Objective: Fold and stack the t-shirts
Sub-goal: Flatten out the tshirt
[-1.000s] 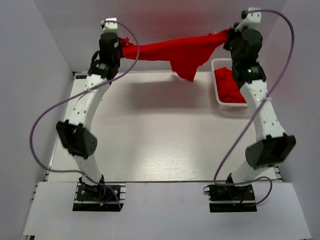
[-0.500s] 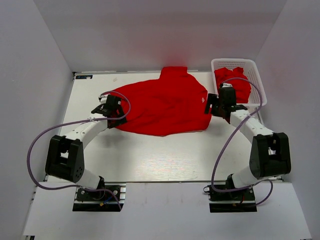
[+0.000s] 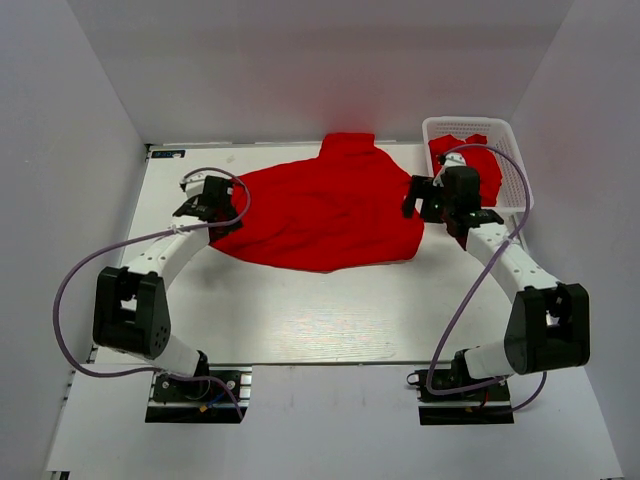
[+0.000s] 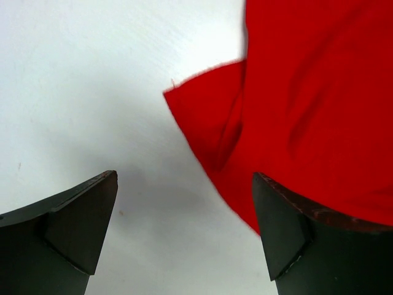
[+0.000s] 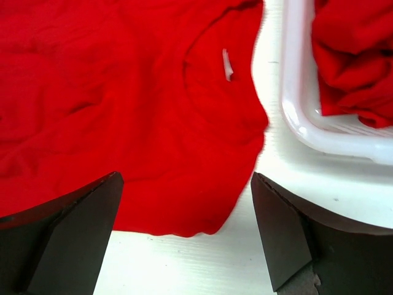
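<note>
One red t-shirt [image 3: 320, 212] lies spread out and rumpled on the white table [image 3: 300, 310], its white neck label [image 5: 226, 64] near the right edge. My left gripper [image 3: 205, 203] hovers open at the shirt's left edge; a red fabric corner [image 4: 209, 117] lies ahead of its fingers, nothing between them. My right gripper [image 3: 432, 203] is open just above the shirt's right edge [image 5: 184, 153], holding nothing. More red t-shirts [image 3: 470, 165] lie bunched in the basket [image 3: 515, 170].
The white lattice basket [image 5: 307, 132] stands at the back right corner, close beside the right gripper. White walls enclose the table on three sides. The arm bases [image 3: 195, 385] sit at the near edge.
A second ago both grippers held the shirt stretched in the air. They came down, laid it on the table and opened; since then both have drawn slightly away from its edges.
</note>
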`<action>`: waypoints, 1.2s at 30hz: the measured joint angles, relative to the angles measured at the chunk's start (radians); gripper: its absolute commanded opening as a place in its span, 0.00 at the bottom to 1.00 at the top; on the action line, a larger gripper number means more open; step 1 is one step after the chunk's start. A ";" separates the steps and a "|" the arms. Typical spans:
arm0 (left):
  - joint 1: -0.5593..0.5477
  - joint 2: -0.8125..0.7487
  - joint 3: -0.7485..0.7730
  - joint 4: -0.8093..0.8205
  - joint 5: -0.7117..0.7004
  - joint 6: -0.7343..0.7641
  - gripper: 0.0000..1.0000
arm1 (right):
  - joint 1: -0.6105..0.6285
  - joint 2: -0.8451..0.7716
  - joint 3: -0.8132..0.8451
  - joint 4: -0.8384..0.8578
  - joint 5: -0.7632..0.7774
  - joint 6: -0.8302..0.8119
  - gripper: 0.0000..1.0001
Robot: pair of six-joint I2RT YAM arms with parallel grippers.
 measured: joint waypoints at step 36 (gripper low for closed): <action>0.006 0.212 -0.182 0.613 0.716 0.163 1.00 | 0.098 0.030 -0.356 0.134 -0.141 0.242 0.89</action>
